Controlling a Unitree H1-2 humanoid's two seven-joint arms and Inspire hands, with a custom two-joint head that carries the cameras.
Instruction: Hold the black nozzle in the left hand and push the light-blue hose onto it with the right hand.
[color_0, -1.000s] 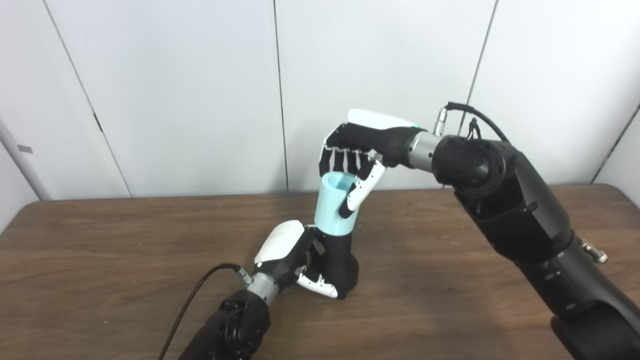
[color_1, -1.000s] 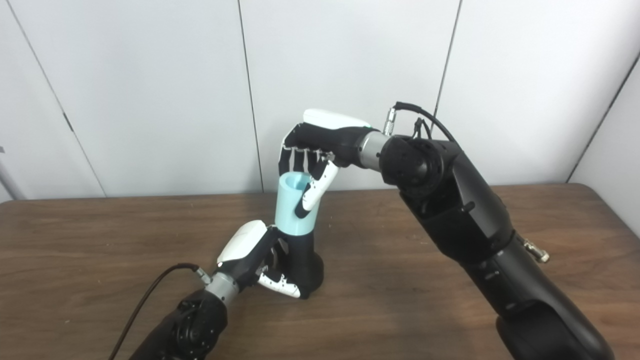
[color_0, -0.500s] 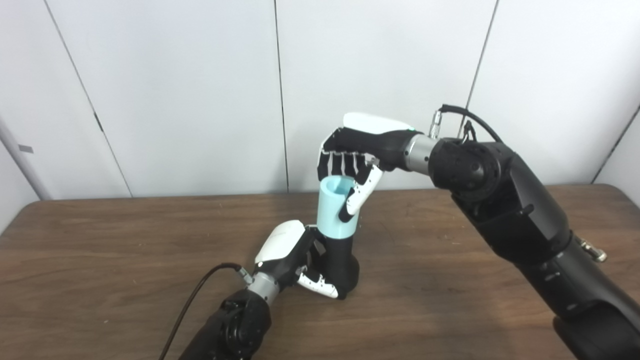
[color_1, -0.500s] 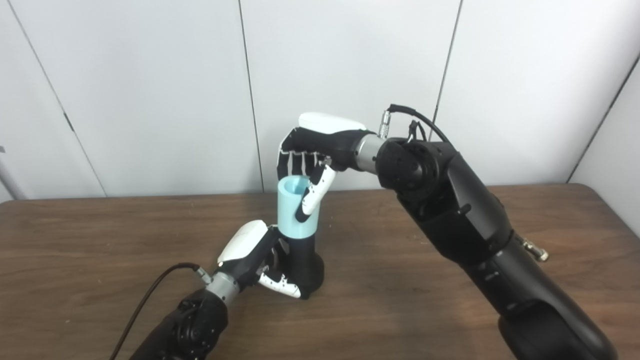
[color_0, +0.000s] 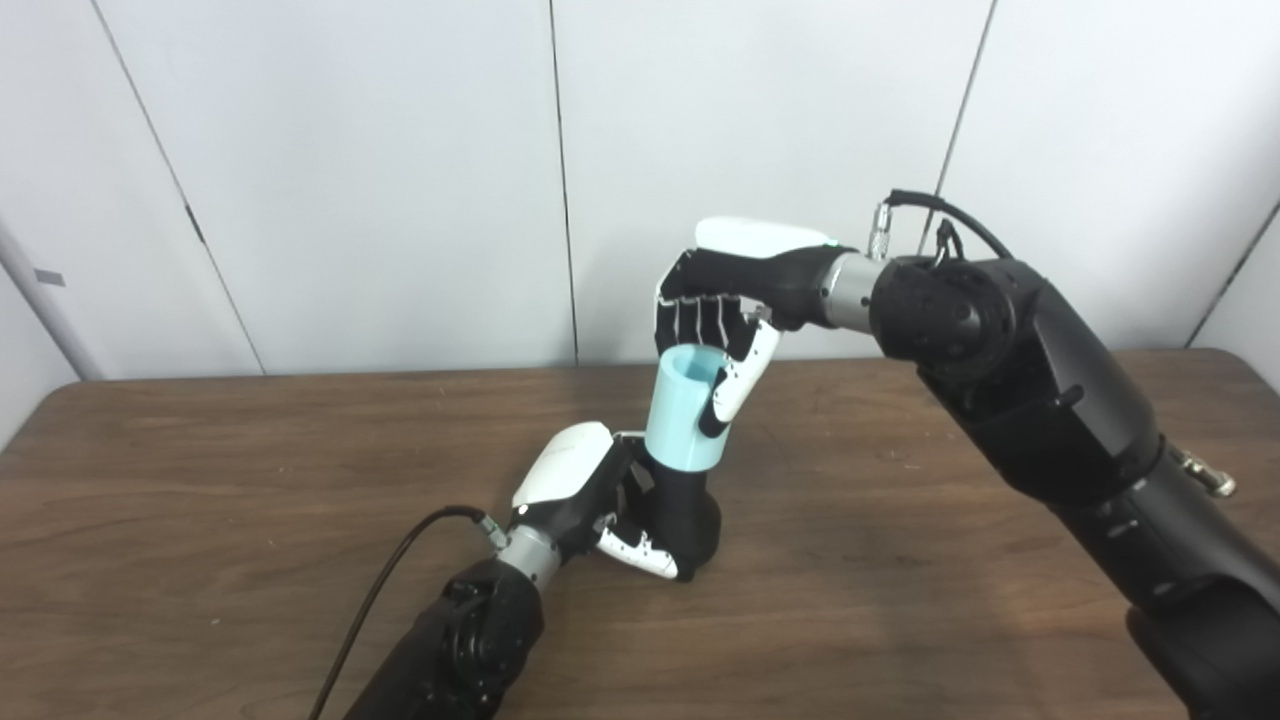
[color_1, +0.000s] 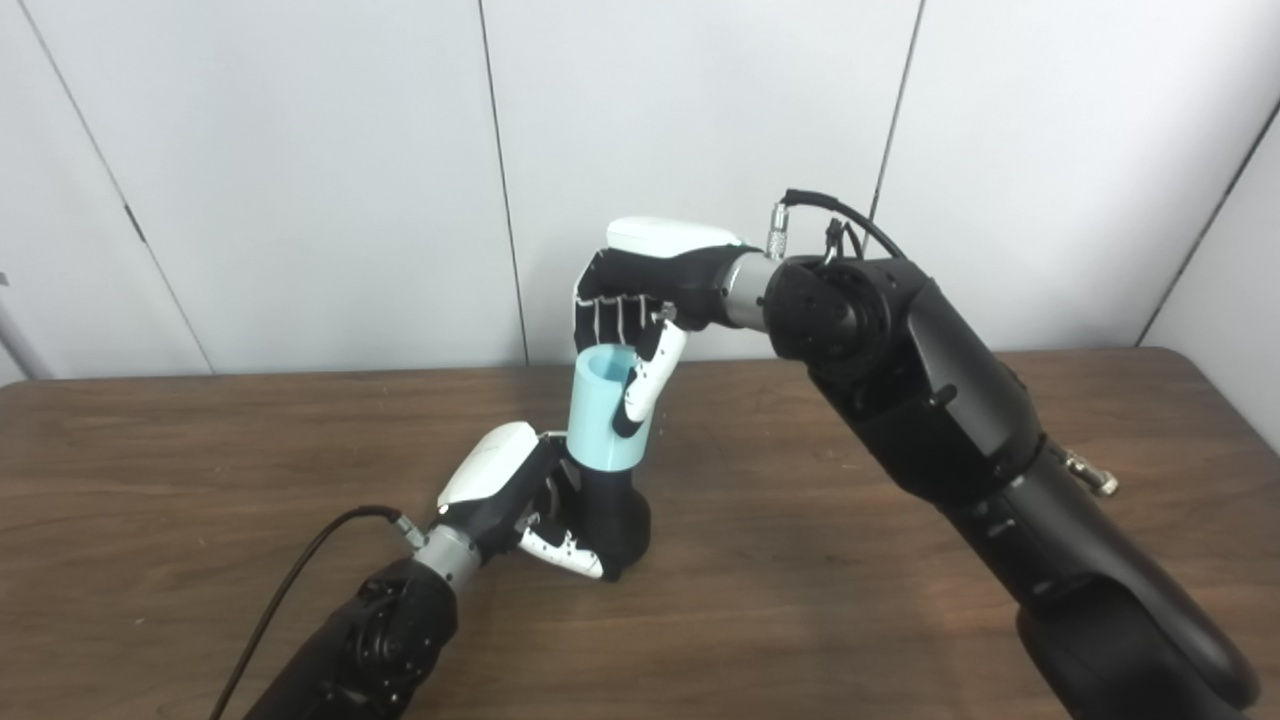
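Pressing straight down along the light-blue plastic hose (color_0: 685, 415) clasped under the right hand (color_0: 725, 300), with the left hand (color_0: 590, 495) clamped around the black flared nozzle (color_0: 685, 515) on the brown wooden desk (color_0: 200, 480).

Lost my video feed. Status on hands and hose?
Left hand shut on black nozzle. Right hand shut on light-blue hose, seated atop nozzle. Nothing obstructing.

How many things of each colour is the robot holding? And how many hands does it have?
Light-blue things: 1, the light-blue hose, held by the right hand.
Black things: 1, the black nozzle, held by the left hand, standing on the table.
Robot hands: 2.
Total: 4.
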